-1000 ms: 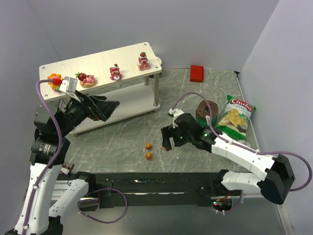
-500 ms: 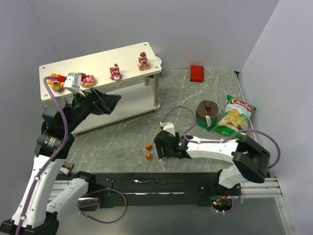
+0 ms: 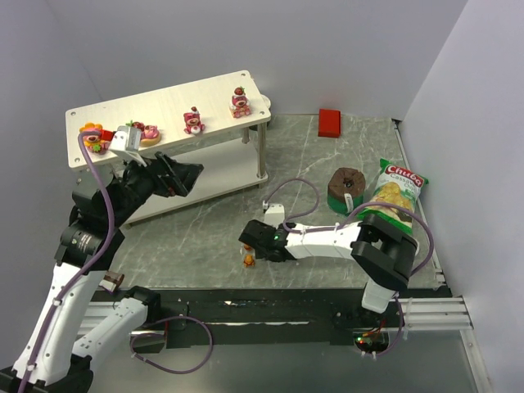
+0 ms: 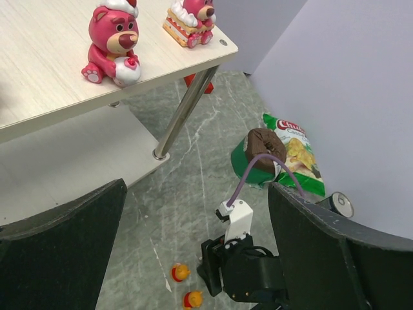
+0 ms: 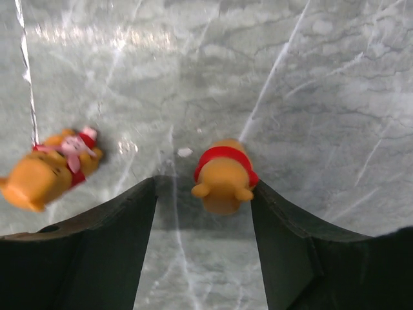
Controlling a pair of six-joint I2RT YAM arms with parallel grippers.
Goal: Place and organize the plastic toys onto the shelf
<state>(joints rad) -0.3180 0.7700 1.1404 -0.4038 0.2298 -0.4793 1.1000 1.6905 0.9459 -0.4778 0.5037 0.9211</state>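
Right gripper (image 5: pixel 203 194): jaws apart, clamped on nothing, low over the grey marbled table (image 3: pixel 196 237).
Bear between its fingers: a tiny orange plastic bear in a red shirt (image 5: pixel 224 177) stands in the gap, close against the finger on the right of the wrist view. Whether it touches that finger cannot be told.
Bear outside its fingers: a second tiny orange bear with pink and red on it (image 5: pixel 55 169) stands on the table, just beyond the other finger and apart from it.
Left gripper (image 3: pixel 187 176): jaws wide apart, nothing between them, raised in front of the long two-tier shelf of pale wood boards on thin metal legs (image 3: pixel 164 102).
Toys relative to the left gripper: on the top board beyond it stand three pink-red strawberry bear figurines (image 3: pixel 147 131) (image 3: pixel 193 120) (image 3: pixel 240 102). An orange-yellow flower-faced figurine (image 3: pixel 92 137) stands at the board's end beside the wrist.
Left wrist view: two of the pink-red bears show above its fingers, and both tiny orange bears stand on the table far below them, beside the right gripper.
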